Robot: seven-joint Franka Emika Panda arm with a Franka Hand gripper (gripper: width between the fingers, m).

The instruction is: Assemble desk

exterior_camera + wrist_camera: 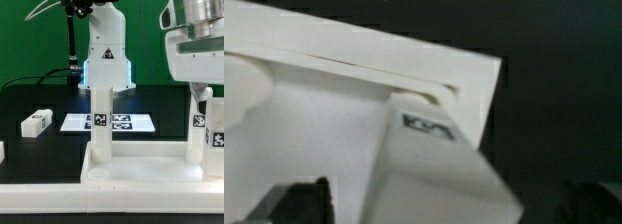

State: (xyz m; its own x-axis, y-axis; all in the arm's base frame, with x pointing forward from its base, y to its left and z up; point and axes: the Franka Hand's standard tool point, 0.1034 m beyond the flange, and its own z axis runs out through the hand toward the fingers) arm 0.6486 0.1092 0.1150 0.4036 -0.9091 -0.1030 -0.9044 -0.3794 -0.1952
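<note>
Our gripper (446,203) stands spread astride the leg (438,160), not touching it. We judge the leg light, stiff and slippery; clamp its flat sides.

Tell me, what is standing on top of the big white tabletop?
Three white legs stand upright on the tabletop: a middle leg and two end legs at the exterior view's right. Their bottom ends are hidden where they sit in the tabletop.

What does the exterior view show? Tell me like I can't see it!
Three white legs stand upright in the white tabletop: a middle leg and two end legs at the exterior view's right, with the gripper at the top of one. Behind, a loose leg and the marker board lie on the black table.
</note>
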